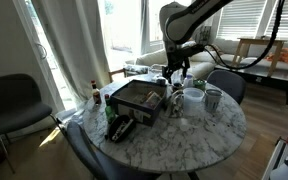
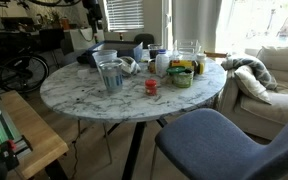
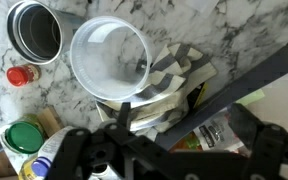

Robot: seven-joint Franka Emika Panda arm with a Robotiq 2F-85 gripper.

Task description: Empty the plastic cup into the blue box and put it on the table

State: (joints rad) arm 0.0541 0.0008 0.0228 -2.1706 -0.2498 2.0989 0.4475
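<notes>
We're looking down past the gripper (image 3: 181, 110) in the wrist view, and its jaws are spread wide with nothing between them. One finger (image 3: 125, 115) pokes up over the near rim of the cup (image 3: 109, 60); whether it touches the rim we can't tell. The other finger sits well off to the side, clear of the cup.

The cup stands upright, mouth towards us, partly on a striped cloth (image 3: 180, 70) on the table (image 3: 234, 40). We can't make out what, if anything, is inside it.

Just beside the cup is a grey metal cup (image 3: 36, 32), also upright. Near that lies a small red cap (image 3: 20, 75), and closer to us a green lid (image 3: 22, 135).

In an exterior view the gripper (image 1: 174, 80) hangs low over the clutter at the far side of the table (image 1: 184, 140). The box (image 1: 136, 100) lies apart from it, nearer the middle, and a black gadget (image 1: 121, 128) rests just in front of the box.
</notes>
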